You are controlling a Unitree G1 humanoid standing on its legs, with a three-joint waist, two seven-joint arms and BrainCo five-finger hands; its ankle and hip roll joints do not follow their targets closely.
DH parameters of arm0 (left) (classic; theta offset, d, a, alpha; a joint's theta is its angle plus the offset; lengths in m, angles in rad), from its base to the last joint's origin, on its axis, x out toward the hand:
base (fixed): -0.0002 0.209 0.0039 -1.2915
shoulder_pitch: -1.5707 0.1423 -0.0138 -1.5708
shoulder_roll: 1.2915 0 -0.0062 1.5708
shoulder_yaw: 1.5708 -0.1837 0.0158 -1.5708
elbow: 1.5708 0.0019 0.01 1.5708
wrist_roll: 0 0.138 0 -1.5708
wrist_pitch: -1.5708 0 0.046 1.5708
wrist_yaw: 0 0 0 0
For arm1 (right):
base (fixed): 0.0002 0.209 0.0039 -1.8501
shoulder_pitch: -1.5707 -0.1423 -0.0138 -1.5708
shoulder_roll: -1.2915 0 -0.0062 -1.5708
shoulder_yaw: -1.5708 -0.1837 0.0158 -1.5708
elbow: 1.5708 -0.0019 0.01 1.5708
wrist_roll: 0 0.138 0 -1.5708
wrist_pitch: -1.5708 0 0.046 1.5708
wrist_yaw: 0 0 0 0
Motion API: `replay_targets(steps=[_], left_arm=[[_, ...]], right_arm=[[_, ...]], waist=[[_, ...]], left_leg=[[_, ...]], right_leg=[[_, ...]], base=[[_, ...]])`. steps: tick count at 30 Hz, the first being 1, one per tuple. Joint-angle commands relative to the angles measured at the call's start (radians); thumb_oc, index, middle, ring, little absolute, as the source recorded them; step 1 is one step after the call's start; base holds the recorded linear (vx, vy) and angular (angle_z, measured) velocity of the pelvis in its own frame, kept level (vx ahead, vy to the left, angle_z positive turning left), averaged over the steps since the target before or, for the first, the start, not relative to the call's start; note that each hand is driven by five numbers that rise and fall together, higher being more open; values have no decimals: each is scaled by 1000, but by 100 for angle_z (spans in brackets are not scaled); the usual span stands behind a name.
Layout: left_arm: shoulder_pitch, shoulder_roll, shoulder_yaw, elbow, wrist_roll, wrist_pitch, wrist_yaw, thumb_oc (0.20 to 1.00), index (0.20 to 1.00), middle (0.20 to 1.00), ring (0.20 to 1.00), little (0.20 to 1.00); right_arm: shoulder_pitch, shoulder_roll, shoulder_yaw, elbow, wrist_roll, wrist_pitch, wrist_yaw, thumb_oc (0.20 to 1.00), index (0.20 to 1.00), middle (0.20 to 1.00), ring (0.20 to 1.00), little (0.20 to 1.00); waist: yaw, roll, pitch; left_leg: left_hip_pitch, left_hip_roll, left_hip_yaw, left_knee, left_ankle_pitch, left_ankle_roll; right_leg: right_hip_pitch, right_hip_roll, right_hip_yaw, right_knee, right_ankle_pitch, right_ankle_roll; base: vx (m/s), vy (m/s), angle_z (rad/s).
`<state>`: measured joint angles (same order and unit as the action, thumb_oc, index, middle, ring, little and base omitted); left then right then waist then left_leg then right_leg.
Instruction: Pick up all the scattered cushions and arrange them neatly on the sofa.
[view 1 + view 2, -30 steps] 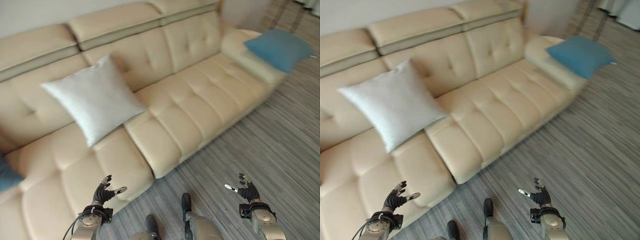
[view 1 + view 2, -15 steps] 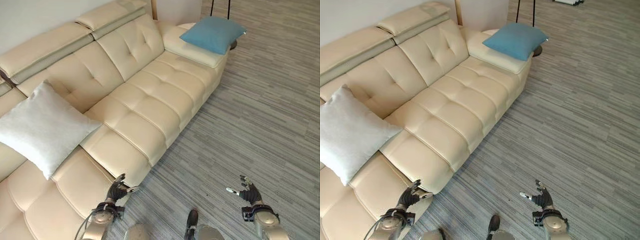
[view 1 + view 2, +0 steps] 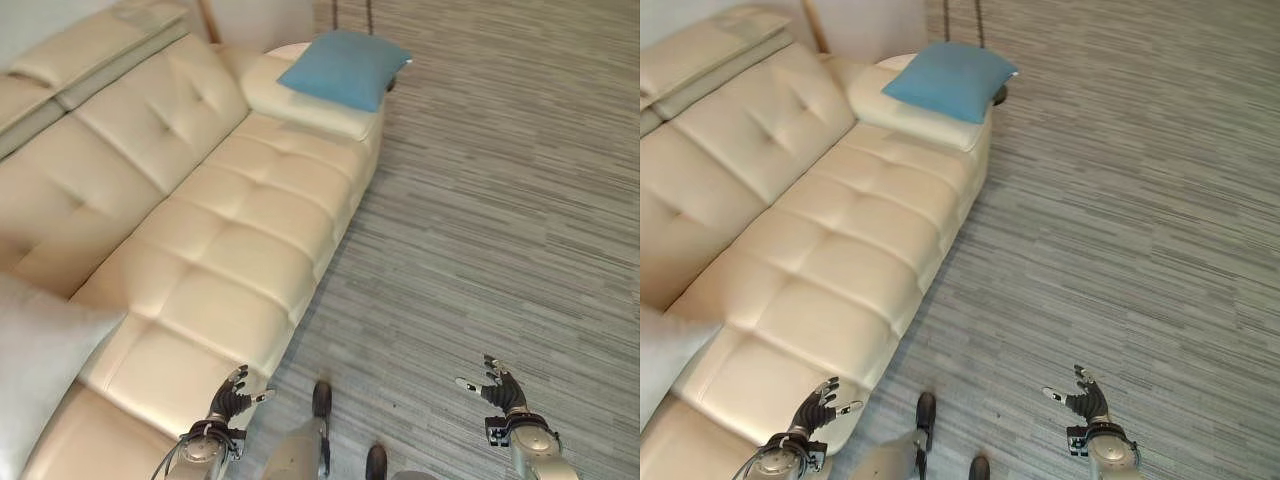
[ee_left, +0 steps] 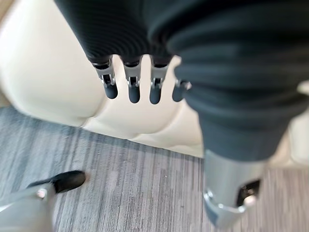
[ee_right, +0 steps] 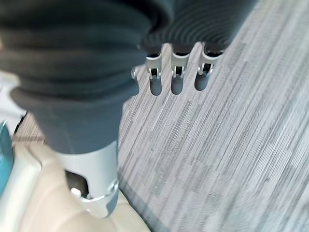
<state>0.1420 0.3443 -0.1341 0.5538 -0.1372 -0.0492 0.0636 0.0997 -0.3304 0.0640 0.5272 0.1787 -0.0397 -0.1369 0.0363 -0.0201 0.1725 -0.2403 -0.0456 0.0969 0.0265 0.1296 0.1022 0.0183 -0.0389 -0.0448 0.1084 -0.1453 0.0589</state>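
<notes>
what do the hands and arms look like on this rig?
Both match. The left hand and right hand have slim silver fingers with rounded dark tips, and a thicker silver thumb set apart from the row. A dark ribbed cover wraps the back of each hand and the wrist. Behind it, the forearms are smooth silver-grey. No markings are legible.

Left hand: silver fingers with dark rounded tips, small hinge pins showing above the tips; back and wrist under dark ribbed cover; silver-grey forearm behind it. Right hand: same build, dark-tipped silver fingers, thick silver thumb apart from them, dark ribbed cover.
</notes>
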Motion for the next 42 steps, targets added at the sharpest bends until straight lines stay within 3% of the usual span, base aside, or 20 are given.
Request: replay_targets(steps=[1, 3, 6, 8, 13, 16, 17, 18, 19, 22, 26, 29, 30, 34, 36, 38, 39, 40, 42], left_arm=[[-8, 68, 31, -76, 3, -26, -2, 1000, 1000, 1000, 1000, 1000], [-13, 79, 38, -77, 18, -27, 7, 1000, 1000, 1000, 1000, 1000], [-15, 79, 37, -74, 13, -29, 14, 1000, 1000, 1000, 1000, 1000], [-21, 74, 38, -68, 10, -29, 24, 1000, 1000, 1000, 1000, 1000], [-35, 63, 39, -66, 19, -34, 31, 1000, 1000, 1000, 1000, 1000], [-20, 46, 26, -67, 18, -39, 24, 1000, 1000, 1000, 1000, 1000], [-16, 39, 21, -63, 9, -39, 19, 1000, 1000, 1000, 1000, 1000], [-16, 39, 21, -63, 9, -39, 19, 1000, 1000, 1000, 1000, 1000], [-22, 39, 14, -61, 6, -39, 19, 1000, 1000, 1000, 1000, 1000], [-33, 33, 10, -55, -7, -36, 14, 1000, 1000, 1000, 1000, 1000], [-40, 23, -4, -51, -8, -37, 10, 1000, 1000, 1000, 1000, 1000], [-48, 22, -13, -41, 9, -36, 7, 1000, 1000, 1000, 1000, 1000], [-44, 20, -15, -43, 14, -34, 10, 1000, 1000, 1000, 1000, 1000], [-24, 24, -10, -56, 14, -28, 6, 1000, 1000, 1000, 1000, 1000], [3, 24, 2, -47, 17, -23, -3, 1000, 1000, 1000, 1000, 1000], [5, 29, 7, -38, 16, -19, -5, 1000, 1000, 1000, 1000, 1000], [7, 34, 10, -39, 17, -17, -6, 1000, 1000, 1000, 1000, 1000], [11, 48, 23, -37, 11, -16, -1, 1000, 1000, 1000, 1000, 1000], [14, 56, 32, -36, 6, -16, 4, 1000, 1000, 1000, 1000, 1000]], right_arm=[[-40, 8, -20, -54, 45, -45, 19, 1000, 1000, 1000, 1000, 1000], [-54, 23, -10, -66, 60, -45, 27, 1000, 1000, 1000, 1000, 1000], [-64, 25, -7, -64, 86, -46, 28, 1000, 1000, 1000, 1000, 1000], [-76, 25, 0, -63, 93, -49, 21, 1000, 1000, 1000, 1000, 1000], [-77, 19, 9, -80, 79, -46, 12, 1000, 1000, 1000, 1000, 1000], [-44, 11, -1, -87, 85, -51, 19, 1000, 1000, 1000, 1000, 1000], [-40, 3, -2, -87, 89, -55, 18, 1000, 1000, 1000, 1000, 1000], [-40, 4, -2, -87, 89, -55, 18, 1000, 1000, 1000, 1000, 1000], [-41, -3, -5, -88, 100, -65, 18, 1000, 1000, 1000, 1000, 1000], [-40, -22, -13, -82, 106, -54, 14, 1000, 1000, 1000, 1000, 1000], [-31, -37, -26, -74, 109, -51, 11, 1000, 1000, 1000, 1000, 1000], [-28, -40, -28, -66, 108, -56, -1, 1000, 1000, 1000, 1000, 1000], [-32, -36, -21, -54, 100, -56, -9, 1000, 1000, 1000, 1000, 1000], [-38, -32, -13, -59, 84, -46, -4, 1000, 1000, 1000, 1000, 1000], [-17, -22, -8, -61, 58, -38, 14, 1000, 1000, 1000, 1000, 1000], [-14, -14, -5, -57, 45, -37, 23, 1000, 1000, 1000, 1000, 1000], [-13, -10, -5, -58, 41, -32, 31, 1000, 1000, 1000, 1000, 1000], [-25, -6, 8, -61, 35, -34, 42, 1000, 1000, 1000, 1000, 1000], [-35, 0, 21, -57, 31, -37, 46, 1000, 1000, 1000, 1000, 1000]], waist=[[45, -35, -17], [33, -29, 3], [15, -19, 21], [6, -17, 37], [-19, -16, 54], [-25, -12, 28], [-27, -6, 22], [-30, -9, 21], [-30, -10, 25], [-20, -13, 41], [-7, -13, 46], [9, -1, 38], [32, 8, 32], [82, 12, 18], [99, -8, -3], [106, -26, -9], [106, -30, -8], [95, -27, 8], [92, -6, 14]], left_leg=[[-44, 25, -16, 114, -147, -86], [4, 31, 7, 117, -185, -65], [45, 30, 15, 105, -210, -59], [82, 27, 17, 100, -234, -58], [189, 13, -14, 78, -288, -77], [251, 31, -44, 103, -332, -111], [229, 63, -53, 188, -295, -139], [225, 60, -54, 187, -290, -138], [172, 83, -58, 300, -234, -159], [58, 127, -45, 475, -183, -143], [-10, 75, -39, 338, -238, -122], [-64, 31, -36, 165, -146, -133], [-108, -2, -55, 84, -70, -144], [-148, -4, -66, 34, -19, -147], [-127, -13, -100, 87, -28, -115], [-97, -26, -103, 110, -61, -93], [-77, -30, -101, 111, -74, -80], [-34, -32, -99, 111, -102, -51], [3, -14, -102, 108, -126, -38]], right_leg=[[-28, -65, 7, 90, 39, 91], [-137, -82, -18, 185, 113, 94], [-210, -83, -80, 146, 112, 83], [-267, -92, -133, 98, 145, 85], [-343, -89, -193, -16, 197, 101], [-280, -81, -183, -17, 191, 73], [-247, -68, -191, -14, 174, 51], [-249, -71, -192, -16, 177, 52], [-233, -67, -197, -16, 167, 35], [-172, -43, -199, -17, 104, -10], [-122, -36, -181, -31, 66, -3], [-67, 2, -172, -70, 51, 1], [-30, 34, -153, -88, 43, 2], [52, 64, -84, -78, -10, 4], [89, 33, -65, -25, -36, 21], [66, 9, -54, 76, -8, 52], [39, -4, -51, 148, 33, 68], [-56, -27, -42, 315, 159, 98], [-137, -49, -74, 407, 169, 96]], base=[[171, 133, -39], [209, 160, -42], [178, 80, -43], [234, -8, -23], [373, -104, -4], [438, -246, 55], [292, -239, 99], [269, -289, 92], [119, -174, 45], [249, -242, 25], [273, -92, -17], [315, -21, 4], [446, 9, 10], [410, 83, -56], [544, 216, -124], [412, 199, -63], [351, 212, -56], [289, 175, -50], [285, 139, -16]])
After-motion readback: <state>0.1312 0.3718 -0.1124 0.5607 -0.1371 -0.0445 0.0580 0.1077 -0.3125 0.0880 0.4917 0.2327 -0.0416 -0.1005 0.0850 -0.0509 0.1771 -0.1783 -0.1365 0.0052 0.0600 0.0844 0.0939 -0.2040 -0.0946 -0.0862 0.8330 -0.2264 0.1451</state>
